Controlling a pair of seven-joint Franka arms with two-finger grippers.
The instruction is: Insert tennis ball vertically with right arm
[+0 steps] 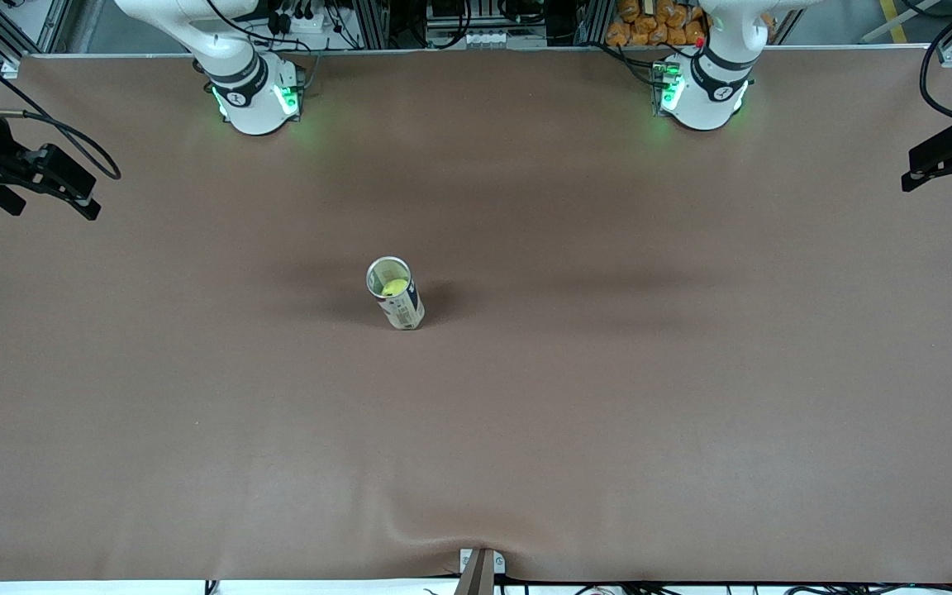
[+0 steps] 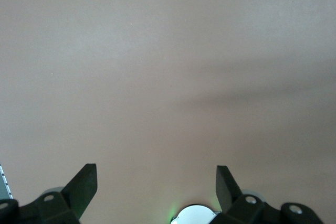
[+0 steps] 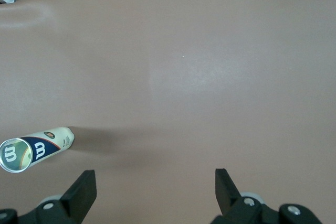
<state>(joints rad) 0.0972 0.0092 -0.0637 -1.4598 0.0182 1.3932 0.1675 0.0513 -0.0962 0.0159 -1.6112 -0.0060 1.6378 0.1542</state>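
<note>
A tennis ball [image 1: 394, 287] sits inside an upright can [image 1: 396, 294] mid-worktop [image 1: 608, 397]. The right end effector [image 1: 38, 186] hangs well apart from the can, at the right arm's end, fingers spread wide, holding nothing. The left end effector [image 1: 951, 157] waits at the other end, equally wide and empty.

Two white arms with rounded, glossy shells; the right arm's base [image 1: 254, 95] and the left arm's base [image 1: 703, 91] each carry a black ring around the joint and a green light glowing at the foot; black cables trail from the upper links toward the frame; the right gripper [image 1: 34, 183] and the left gripper [image 1: 951, 157] are matt black, angular blocks; in the wrist views each shows two black wedge-shaped fingers [image 3: 83, 190] [image 2: 84, 186] on dark mounts with small silver screws.
</note>
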